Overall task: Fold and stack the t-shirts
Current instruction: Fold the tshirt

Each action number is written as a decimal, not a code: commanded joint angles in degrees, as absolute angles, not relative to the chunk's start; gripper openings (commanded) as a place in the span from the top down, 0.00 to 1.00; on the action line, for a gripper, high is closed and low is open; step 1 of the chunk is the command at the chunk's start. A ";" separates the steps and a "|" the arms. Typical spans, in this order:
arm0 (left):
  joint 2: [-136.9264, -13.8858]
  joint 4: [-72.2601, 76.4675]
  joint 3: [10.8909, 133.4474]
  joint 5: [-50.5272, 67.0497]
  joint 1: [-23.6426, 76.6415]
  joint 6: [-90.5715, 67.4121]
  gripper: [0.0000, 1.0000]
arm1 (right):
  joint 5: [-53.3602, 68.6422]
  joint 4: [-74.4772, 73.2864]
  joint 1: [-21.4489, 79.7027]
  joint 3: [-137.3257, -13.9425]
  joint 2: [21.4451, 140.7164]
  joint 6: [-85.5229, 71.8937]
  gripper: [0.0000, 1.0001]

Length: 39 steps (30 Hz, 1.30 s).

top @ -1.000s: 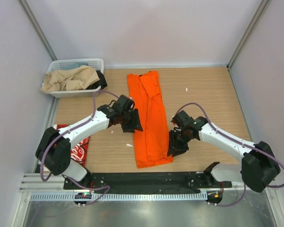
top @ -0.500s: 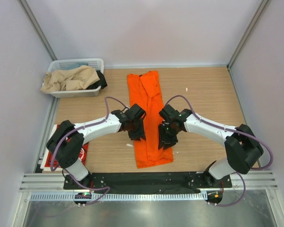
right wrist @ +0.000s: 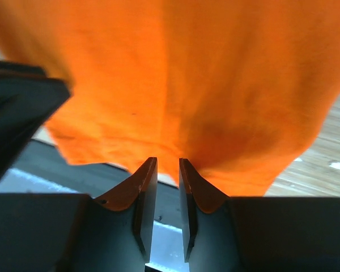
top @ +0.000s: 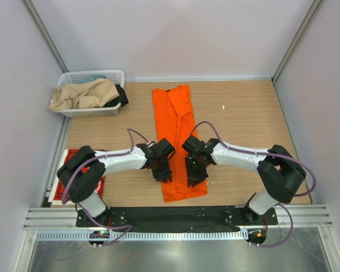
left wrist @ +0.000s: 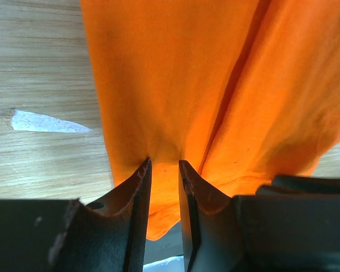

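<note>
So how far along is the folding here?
Done: the orange tee lies folded lengthwise into a long strip. In hand: the left gripper and right gripper are each just over its near end, probably to fold it across. Left: that cross fold, then stacking with the red tee, which lies at the table's left edge, mostly hidden by the left arm.

Bright, even light, soft shadows overhead; in wrist views the orange t-shirt (left wrist: 175, 85) glows, near edges dark and blurred.
</note>
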State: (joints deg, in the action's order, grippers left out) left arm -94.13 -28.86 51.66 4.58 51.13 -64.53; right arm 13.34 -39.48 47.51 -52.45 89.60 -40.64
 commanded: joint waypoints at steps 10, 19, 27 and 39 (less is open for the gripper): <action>-94.75 -27.42 46.93 1.94 51.24 -65.30 0.73 | -2.98 -48.51 44.56 -43.95 81.41 -41.65 0.73; -94.13 -27.33 47.99 2.72 51.33 -63.99 0.74 | -0.71 -48.52 44.38 -43.68 74.01 -42.54 0.66; -89.21 -25.49 49.30 6.06 51.42 -64.16 0.72 | 3.78 -45.01 44.38 -45.00 78.04 -41.31 0.57; -87.28 -24.87 50.00 2.66 51.42 -62.33 0.71 | -1.31 -46.84 44.12 -41.30 77.53 -42.01 0.66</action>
